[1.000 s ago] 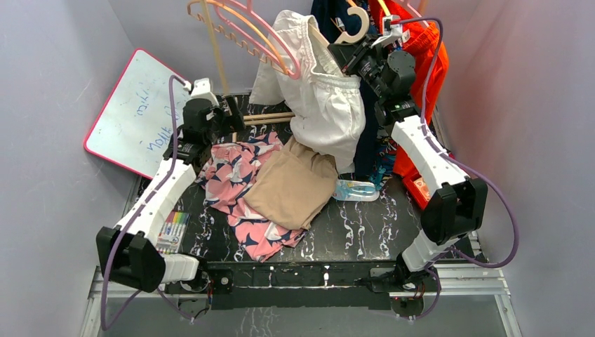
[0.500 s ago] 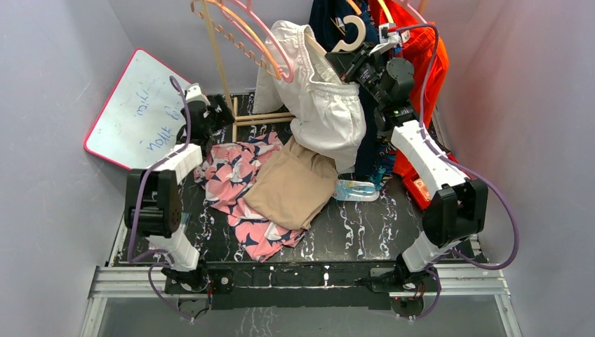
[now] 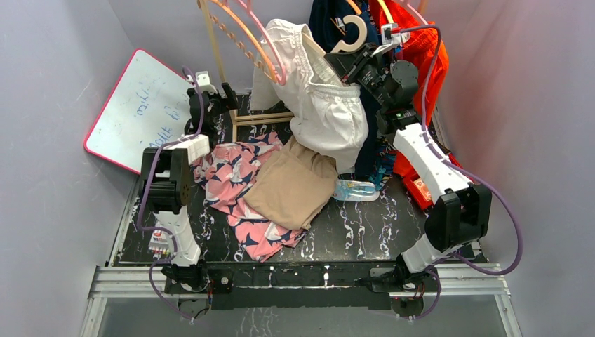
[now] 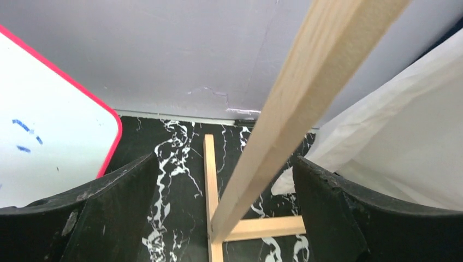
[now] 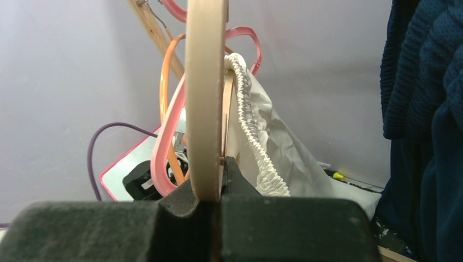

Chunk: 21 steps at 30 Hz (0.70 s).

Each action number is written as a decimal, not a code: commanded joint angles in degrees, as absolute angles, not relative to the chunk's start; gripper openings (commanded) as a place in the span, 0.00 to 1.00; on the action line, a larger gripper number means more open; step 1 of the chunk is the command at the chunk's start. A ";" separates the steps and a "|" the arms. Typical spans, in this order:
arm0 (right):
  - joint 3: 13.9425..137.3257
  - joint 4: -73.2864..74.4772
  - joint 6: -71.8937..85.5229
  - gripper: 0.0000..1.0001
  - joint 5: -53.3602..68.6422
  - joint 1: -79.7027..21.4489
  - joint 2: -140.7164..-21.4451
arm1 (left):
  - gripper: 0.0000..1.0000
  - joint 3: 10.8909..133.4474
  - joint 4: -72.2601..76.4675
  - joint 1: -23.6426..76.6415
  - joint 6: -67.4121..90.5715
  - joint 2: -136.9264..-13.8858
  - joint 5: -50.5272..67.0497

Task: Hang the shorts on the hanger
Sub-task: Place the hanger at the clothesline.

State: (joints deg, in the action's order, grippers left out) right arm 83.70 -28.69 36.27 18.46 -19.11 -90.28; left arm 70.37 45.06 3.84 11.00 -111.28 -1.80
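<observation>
**Snag Risk at Upper Centre**

The right gripper (image 3: pixel 345 64) was clamped on the hanger (image 3: pixel 349 36) at upper centre. The shorts (image 3: pixel 326 105) hung from it. The left gripper (image 3: pixel 210 98) stood wide apart around the rack post (image 4: pixel 306 87). Fabric could slip off or catch on the pink hangers (image 3: pixel 259 42) crowding at frame left. Open room lay only below.

Top view: hanger (image 3: pixel 360 41) arms buried inside shorts (image 3: pixel 326 105), only hook and part of one arm showing; whiteboard (image 3: pixel 133 105) scrawl, 10 o'clock, unreadable. Left wrist: rack post (image 4: pixel 295 109) cropped at 1 o'clock.
</observation>
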 commanded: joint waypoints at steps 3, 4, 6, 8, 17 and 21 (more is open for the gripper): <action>84.94 -36.60 37.57 0.00 19.69 -18.89 -86.24 | 0.86 74.47 52.67 3.08 9.15 -114.45 1.76; 84.98 -36.59 37.57 0.00 19.73 -18.90 -86.32 | 0.84 74.60 53.22 3.08 9.53 -114.77 2.31; 84.92 -36.70 37.81 0.00 19.92 -18.90 -86.52 | 0.79 74.83 54.41 3.08 9.89 -115.05 3.75; 84.78 -36.97 38.13 0.00 20.18 -18.88 -86.38 | 0.74 75.16 54.73 3.08 9.84 -115.31 5.26; 84.75 -36.74 38.32 0.00 19.86 -18.85 -85.94 | 0.52 77.54 54.94 3.16 9.93 -117.52 8.90; 84.81 -36.59 38.25 0.00 19.76 -18.90 -85.96 | 0.38 77.36 54.93 3.31 10.63 -117.56 9.36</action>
